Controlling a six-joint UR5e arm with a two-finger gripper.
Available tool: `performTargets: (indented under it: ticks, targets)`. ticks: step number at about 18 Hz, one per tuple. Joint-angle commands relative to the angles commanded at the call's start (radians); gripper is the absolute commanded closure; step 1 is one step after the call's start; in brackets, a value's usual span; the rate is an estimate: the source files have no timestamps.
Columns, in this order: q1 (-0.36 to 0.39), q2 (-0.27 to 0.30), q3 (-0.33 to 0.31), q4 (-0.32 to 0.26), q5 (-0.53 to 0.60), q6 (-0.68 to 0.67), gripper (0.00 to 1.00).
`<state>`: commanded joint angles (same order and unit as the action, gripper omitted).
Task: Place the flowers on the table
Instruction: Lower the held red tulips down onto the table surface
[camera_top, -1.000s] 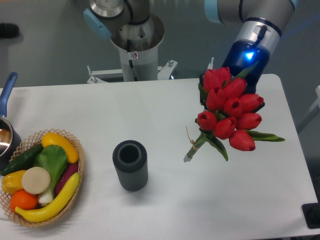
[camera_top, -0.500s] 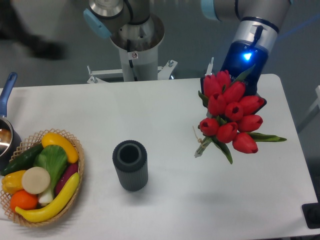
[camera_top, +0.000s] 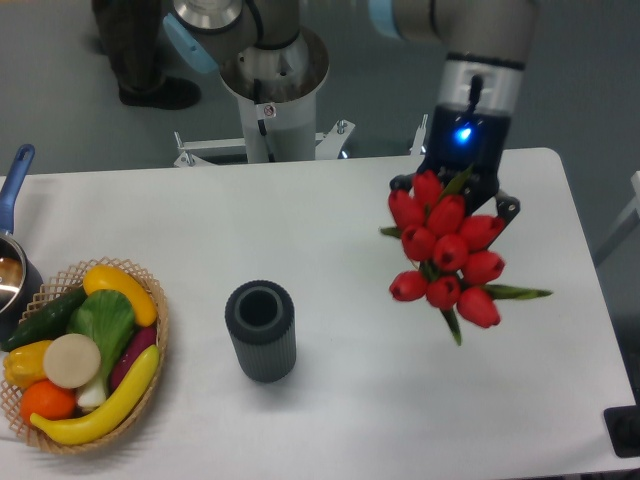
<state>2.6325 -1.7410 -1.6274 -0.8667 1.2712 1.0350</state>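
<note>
The flowers (camera_top: 446, 248) are a bunch of red tulips with green leaves, held in the air over the right part of the white table (camera_top: 330, 400). The blooms face the camera and hide the stems. My gripper (camera_top: 455, 196) comes down from the arm at the upper right, right behind the bunch. Its dark fingers (camera_top: 505, 208) show at both sides of the blooms, shut on the flowers. The grip point itself is hidden by the tulips.
A dark grey ribbed vase (camera_top: 261, 331) stands upright at the table's middle. A wicker basket (camera_top: 155, 300) with fruit and vegetables sits at the front left. A pot with a blue handle (camera_top: 15, 178) is at the left edge. The robot base (camera_top: 270, 80) stands behind the table.
The arm has swung left and turned the bunch. The stems that pointed down-left are now hidden behind the blooms. The flowers stay in the grip.
</note>
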Motion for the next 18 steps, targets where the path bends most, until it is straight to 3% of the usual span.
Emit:
performTargets:
  ticks: [5,11,18]
  targets:
    - [-0.037,-0.034,-0.031,-0.005,0.155,0.114,0.66]
    - [-0.107,-0.167,-0.031,0.0,0.473,0.163,0.66]
    - [-0.12,-0.291,-0.006,0.012,0.554,0.191,0.66]
